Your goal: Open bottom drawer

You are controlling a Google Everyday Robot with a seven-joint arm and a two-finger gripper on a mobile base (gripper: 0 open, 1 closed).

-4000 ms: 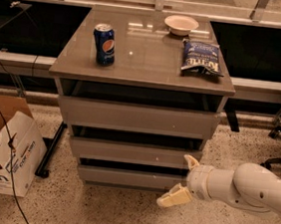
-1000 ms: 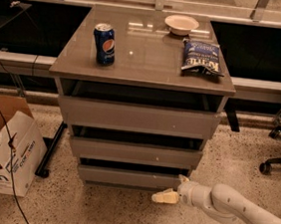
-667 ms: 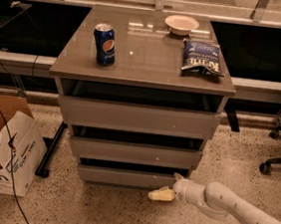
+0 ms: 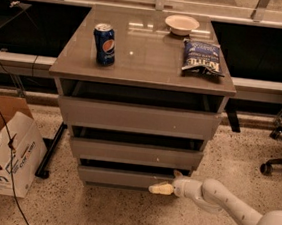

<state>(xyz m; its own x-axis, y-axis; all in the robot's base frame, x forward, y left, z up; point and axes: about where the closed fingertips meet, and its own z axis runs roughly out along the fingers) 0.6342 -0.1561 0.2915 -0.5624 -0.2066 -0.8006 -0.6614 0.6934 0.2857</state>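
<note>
The bottom drawer (image 4: pixel 124 177) is the lowest, shortest grey-brown front of the three-drawer cabinet. It sits nearly flush, with a dark gap above its top edge. My gripper (image 4: pixel 166 184) is at the right end of this front, level with its top edge and touching or almost touching it. The white arm (image 4: pixel 222 201) reaches in from the lower right, low over the floor. Above are the mid-sized front with a white dot (image 4: pixel 135 153) and the tallest front (image 4: pixel 138 118).
On the cabinet top (image 4: pixel 146 60) stand a Pepsi can (image 4: pixel 104 44), a chip bag (image 4: pixel 202 57) and a white bowl (image 4: pixel 182 24). A cardboard box (image 4: pixel 6 153) and cables lie on the floor at left. An office chair base (image 4: pixel 280 149) is at right.
The gripper has dropped from its higher spot four seconds ago and slid left along the bottom drawer's front. The drawer front has not visibly moved.
</note>
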